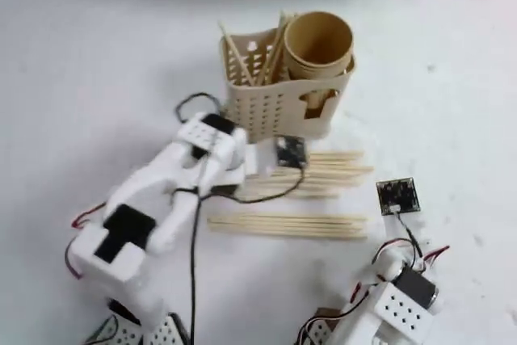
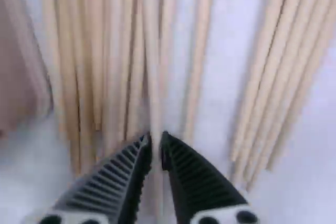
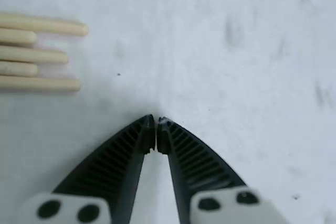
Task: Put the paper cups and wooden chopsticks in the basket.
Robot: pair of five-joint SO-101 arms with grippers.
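Before basket (image 1: 275, 112) — chopsticks (image 1: 291, 225); left arm (image 1: 170, 191) perhaps covering some.

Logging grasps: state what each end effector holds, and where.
Left end effector pinches one wooden chopstick near its end; right end effector is shut, holding nothing.

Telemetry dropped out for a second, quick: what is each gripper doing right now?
Left gripper: shut on one chopstick lying on the table.
Right gripper: shut, holding nothing, above the table.

no readable text, no labels, no numbers
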